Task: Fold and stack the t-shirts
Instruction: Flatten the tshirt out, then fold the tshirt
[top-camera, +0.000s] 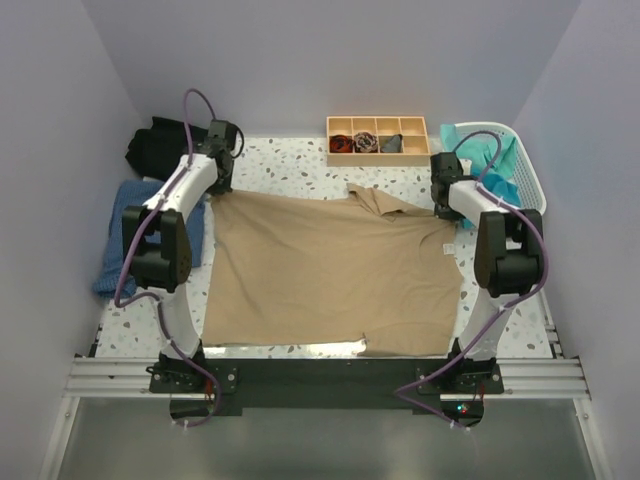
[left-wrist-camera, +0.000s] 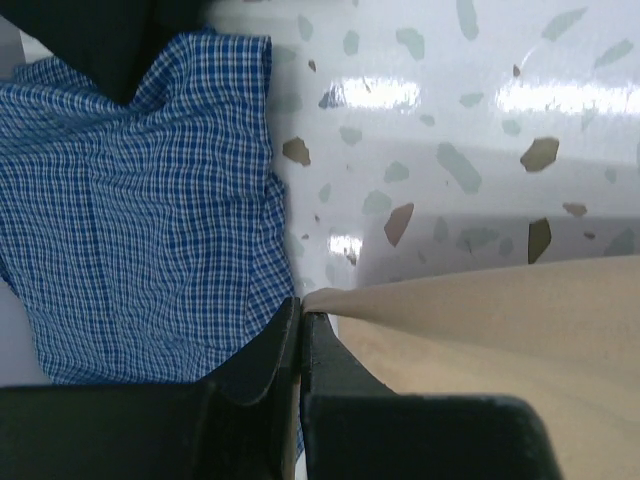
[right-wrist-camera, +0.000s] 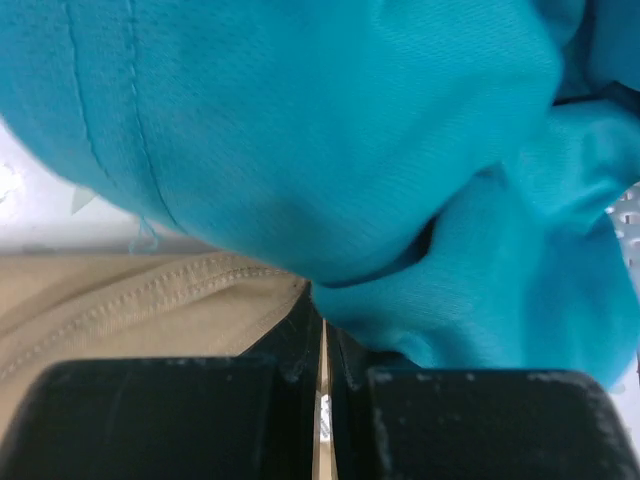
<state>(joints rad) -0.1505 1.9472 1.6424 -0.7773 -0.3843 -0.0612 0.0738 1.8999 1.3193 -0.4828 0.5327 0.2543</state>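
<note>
A large tan-beige t-shirt (top-camera: 330, 270) lies spread flat on the table. My left gripper (top-camera: 218, 188) is shut on its far left corner, the cloth edge (left-wrist-camera: 330, 300) pinched between the fingers. My right gripper (top-camera: 447, 207) is shut on its far right corner, the hemmed edge (right-wrist-camera: 150, 300) at the fingers. A teal t-shirt (top-camera: 490, 165) hangs out of the white basket and fills the right wrist view (right-wrist-camera: 330, 140). A blue checked shirt (top-camera: 125, 235) lies at the left, also in the left wrist view (left-wrist-camera: 130, 220). A black shirt (top-camera: 160, 145) lies behind it.
A white laundry basket (top-camera: 528, 175) stands at the far right. A wooden tray (top-camera: 378, 154) with four compartments sits at the back. The terrazzo table (top-camera: 290, 165) shows behind the tan shirt, whose near edge reaches the front rail.
</note>
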